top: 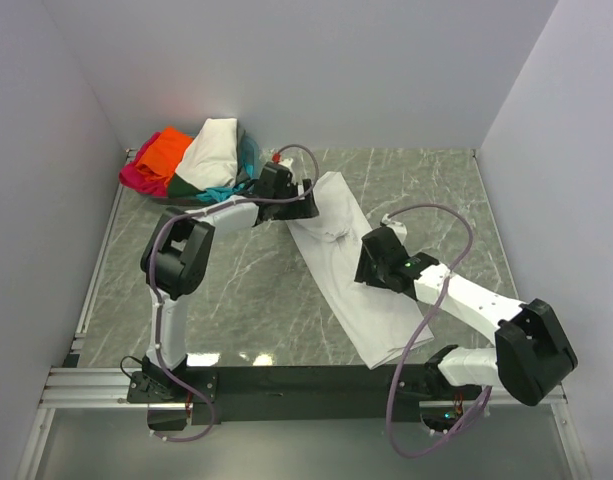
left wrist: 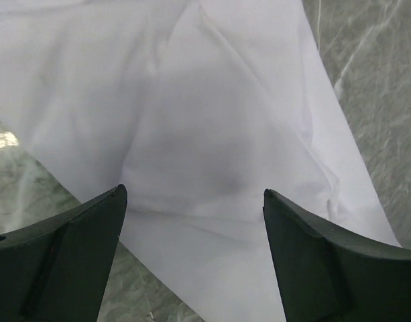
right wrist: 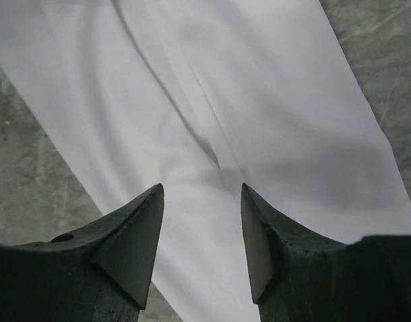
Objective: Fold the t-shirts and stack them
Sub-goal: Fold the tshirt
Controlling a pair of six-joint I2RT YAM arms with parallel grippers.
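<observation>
The plain white t-shirt [top: 361, 305] lies folded into a long narrow strip, running diagonally from the back centre to the front of the marble table. My left gripper [top: 308, 210] is open over the strip's far end; in the left wrist view its jaws [left wrist: 195, 191] stand wide apart above wrinkled white cloth [left wrist: 212, 121]. My right gripper [top: 369, 268] is open over the strip's middle; in the right wrist view its jaws [right wrist: 202, 186] stand apart above the cloth [right wrist: 259, 100], next to a crease. Neither gripper holds anything.
A pile of other shirts sits at the back left: cream-white [top: 211, 150], orange [top: 166, 150], magenta-pink [top: 136, 178], dark green [top: 181, 187] and teal [top: 226, 192]. White walls close in three sides. A metal rail [top: 96, 260] runs along the left edge.
</observation>
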